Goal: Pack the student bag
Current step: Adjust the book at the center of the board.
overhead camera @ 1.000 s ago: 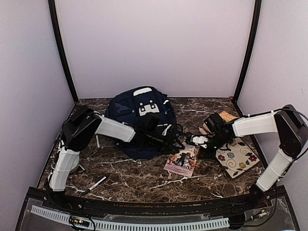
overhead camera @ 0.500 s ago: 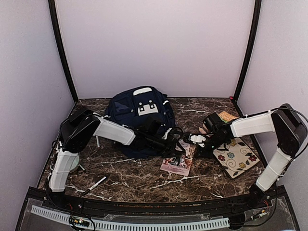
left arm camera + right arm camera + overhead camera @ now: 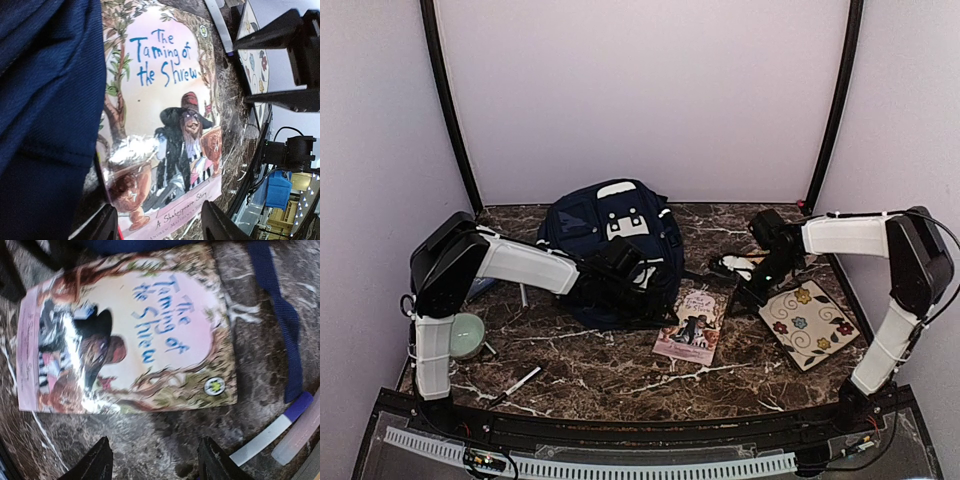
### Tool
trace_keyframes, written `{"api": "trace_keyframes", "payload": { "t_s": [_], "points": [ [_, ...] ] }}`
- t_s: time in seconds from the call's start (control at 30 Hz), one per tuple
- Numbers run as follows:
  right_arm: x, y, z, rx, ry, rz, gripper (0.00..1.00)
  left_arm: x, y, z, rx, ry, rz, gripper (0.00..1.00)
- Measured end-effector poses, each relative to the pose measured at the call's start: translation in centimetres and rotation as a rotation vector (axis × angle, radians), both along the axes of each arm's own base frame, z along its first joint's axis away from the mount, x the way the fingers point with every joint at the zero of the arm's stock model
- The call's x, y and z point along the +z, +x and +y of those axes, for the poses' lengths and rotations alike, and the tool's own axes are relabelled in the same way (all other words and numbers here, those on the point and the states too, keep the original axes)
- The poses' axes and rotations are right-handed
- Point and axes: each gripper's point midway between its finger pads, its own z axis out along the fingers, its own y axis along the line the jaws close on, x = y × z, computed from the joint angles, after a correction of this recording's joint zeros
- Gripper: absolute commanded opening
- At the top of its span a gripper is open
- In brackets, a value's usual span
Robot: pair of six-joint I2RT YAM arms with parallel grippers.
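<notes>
Even bright overhead light; glare on book cover [image 3: 165, 120]; right wrist view blurred.

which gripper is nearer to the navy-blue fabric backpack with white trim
Left. The left gripper hangs at the front edge of the navy-blue fabric backpack; the right gripper is off to the bag's right, beside the pink paperback book.

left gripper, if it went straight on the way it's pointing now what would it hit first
Probably the book, The Taming of the Shrew: in the left wrist view its cover fills the line ahead of the left gripper. The student bag lies just beside that line, and depth is unclear.
</notes>
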Motion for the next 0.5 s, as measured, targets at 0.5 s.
{"api": "trace_keyframes", "payload": {
  "t_s": [0.5],
  "points": [
    [-2.0,6.3,1.7,-0.131,0.130,0.190,0.53,-1.2,0.2,1.1,0.047,0.048,-0.004,0.60]
  ]
}}
